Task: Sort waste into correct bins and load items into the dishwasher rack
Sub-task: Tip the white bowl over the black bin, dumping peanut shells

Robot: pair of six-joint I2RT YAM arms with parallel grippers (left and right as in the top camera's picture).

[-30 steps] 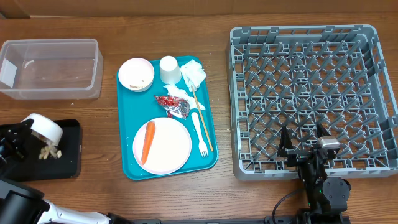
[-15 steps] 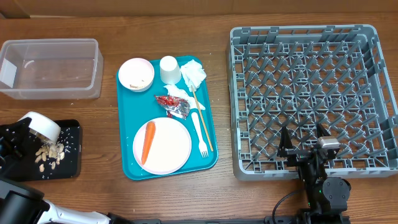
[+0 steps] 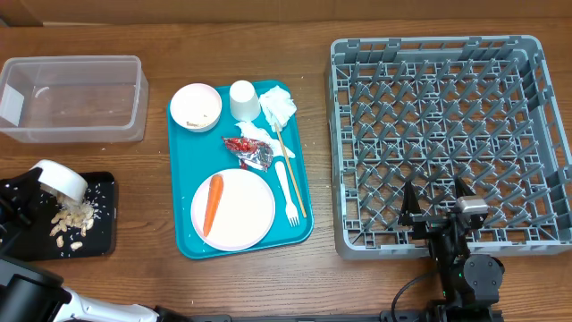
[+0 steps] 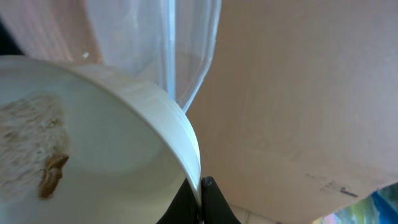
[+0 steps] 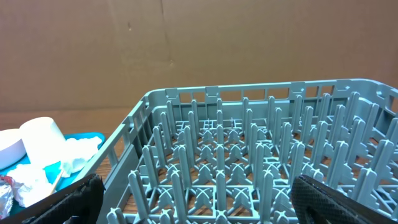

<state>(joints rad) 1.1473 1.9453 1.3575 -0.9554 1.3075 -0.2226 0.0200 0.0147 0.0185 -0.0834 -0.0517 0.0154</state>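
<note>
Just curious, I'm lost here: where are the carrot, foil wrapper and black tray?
carrot [image 3: 213, 204], overhead view, middle of its body
foil wrapper [image 3: 251, 152], overhead view, its crumpled centre
black tray [image 3: 100, 240], overhead view, bare lower-right part
</note>
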